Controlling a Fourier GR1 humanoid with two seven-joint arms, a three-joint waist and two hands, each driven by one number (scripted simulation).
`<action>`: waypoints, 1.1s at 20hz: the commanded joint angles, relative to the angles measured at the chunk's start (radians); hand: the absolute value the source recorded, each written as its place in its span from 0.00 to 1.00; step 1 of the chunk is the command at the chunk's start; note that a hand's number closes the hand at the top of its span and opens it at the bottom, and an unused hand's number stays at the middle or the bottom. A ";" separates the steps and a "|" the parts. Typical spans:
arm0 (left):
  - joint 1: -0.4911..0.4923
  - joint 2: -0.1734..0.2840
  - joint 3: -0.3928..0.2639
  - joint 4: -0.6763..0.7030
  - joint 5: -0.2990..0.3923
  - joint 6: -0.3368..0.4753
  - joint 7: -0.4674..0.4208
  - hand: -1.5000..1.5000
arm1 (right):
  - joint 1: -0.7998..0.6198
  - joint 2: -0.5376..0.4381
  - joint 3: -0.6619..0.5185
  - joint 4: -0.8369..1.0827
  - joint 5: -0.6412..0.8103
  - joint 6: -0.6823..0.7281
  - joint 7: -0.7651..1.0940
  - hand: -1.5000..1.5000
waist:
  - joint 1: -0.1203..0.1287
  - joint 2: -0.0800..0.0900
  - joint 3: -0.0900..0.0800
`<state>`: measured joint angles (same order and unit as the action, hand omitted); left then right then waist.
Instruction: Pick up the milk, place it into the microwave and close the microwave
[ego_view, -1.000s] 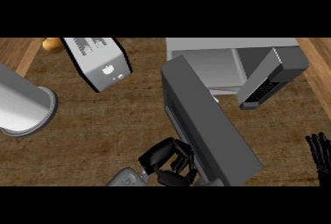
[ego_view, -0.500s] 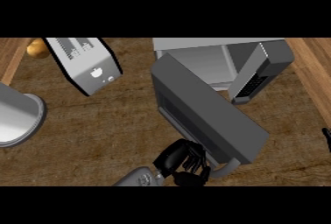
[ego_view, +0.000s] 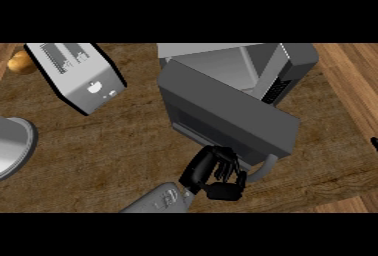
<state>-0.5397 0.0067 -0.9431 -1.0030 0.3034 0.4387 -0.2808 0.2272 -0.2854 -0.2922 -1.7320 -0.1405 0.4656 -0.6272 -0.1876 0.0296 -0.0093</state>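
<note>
The left forearm is coming in from the lower edge, angling up and to the right. Its black left hand is sitting at the end of it with fingers curling inward and the thumb tucking underneath. The right hand is showing only as a dark sliver at the right edge.

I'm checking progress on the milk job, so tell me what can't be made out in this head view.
- Milk: not visible; the microwave door blocks most of the microwave cavity.
- Left robot hand: curled against the door's lower edge; whether it grips or only pushes is unclear.
- Right robot hand: only a dark sliver at the view's right edge; fingers unreadable.
- Pot: cut off by the left edge.
- Toaster: its top is cropped by the frame.
</note>
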 joint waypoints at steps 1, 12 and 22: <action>-0.044 -0.006 0.044 -0.036 0.091 0.075 -0.070 1.00 | -0.020 -0.023 0.009 -0.035 -0.030 0.035 0.021 0.00 | -0.027 0.010 -0.005; -0.188 -0.007 0.129 0.055 0.292 0.112 -0.120 1.00 | -0.059 -0.092 0.002 -0.081 -0.127 0.079 0.109 0.00 | -0.094 0.034 -0.001; -0.302 -0.007 0.171 0.154 0.416 0.104 -0.155 1.00 | -0.112 -0.142 -0.019 -0.086 -0.178 0.087 0.165 0.00 | -0.114 0.050 0.000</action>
<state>-0.7790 -0.0005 -0.8150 -0.8842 0.6831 0.5377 -0.4015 0.1407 -0.4095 -0.3042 -1.8143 -0.2993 0.5502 -0.4811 -0.2960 0.0744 -0.0083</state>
